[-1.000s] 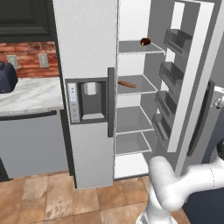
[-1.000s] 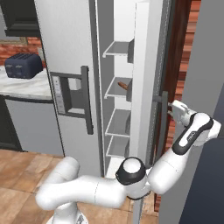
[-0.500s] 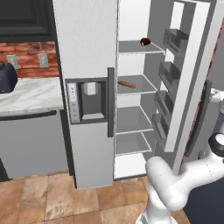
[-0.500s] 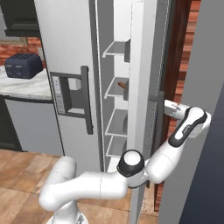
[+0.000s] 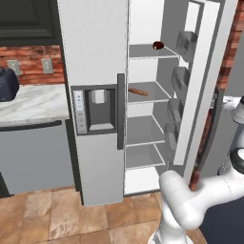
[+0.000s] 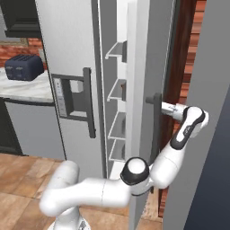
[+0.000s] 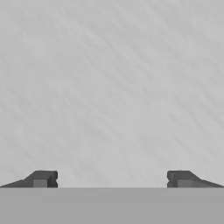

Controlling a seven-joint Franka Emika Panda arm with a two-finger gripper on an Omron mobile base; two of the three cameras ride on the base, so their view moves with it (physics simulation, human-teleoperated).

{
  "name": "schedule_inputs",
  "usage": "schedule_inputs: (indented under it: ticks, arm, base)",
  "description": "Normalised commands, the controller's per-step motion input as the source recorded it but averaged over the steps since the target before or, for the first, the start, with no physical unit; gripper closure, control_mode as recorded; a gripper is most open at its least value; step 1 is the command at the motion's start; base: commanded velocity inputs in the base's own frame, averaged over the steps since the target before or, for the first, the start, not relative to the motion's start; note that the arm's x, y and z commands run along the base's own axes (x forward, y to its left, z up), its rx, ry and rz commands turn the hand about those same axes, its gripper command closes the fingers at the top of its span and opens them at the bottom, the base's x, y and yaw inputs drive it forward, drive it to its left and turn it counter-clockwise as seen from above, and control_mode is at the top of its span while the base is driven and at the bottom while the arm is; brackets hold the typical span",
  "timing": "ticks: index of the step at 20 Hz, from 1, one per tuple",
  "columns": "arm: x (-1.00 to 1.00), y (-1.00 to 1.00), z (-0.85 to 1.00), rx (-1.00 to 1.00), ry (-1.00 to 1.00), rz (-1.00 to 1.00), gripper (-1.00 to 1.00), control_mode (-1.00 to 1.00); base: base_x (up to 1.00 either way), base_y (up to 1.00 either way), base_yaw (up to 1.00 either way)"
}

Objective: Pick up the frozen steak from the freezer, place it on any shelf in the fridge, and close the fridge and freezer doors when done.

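Seemingly to push it shut, the end effector point(image 7: 112, 179), fingers spread and empty, faces the open fridge door point(image 6: 139, 90).

Steak point(image 5: 158, 45): small dark reddish-brown lump, lying flat on top shelf point(image 5: 147, 51) of fridge, near shelf's right end. Fridge door point(image 5: 205, 86) open, swung right. Freezer door point(image 5: 93, 95) closed, dark vertical handle.
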Motion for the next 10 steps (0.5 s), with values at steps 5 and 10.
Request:
schedule_inputs:
  ticks: [5,10]
  arm:
    - [-0.26,1.0,0.0,0.0,-0.33,-0.1,-1.0,-1.0]
    - [0.0,1.0,0.0,0.0,-0.27,-0.23,-1.0,-1.0]
  base:
    - [0.0,0.0,0.0]
    - [0.0,0.0,0.0]
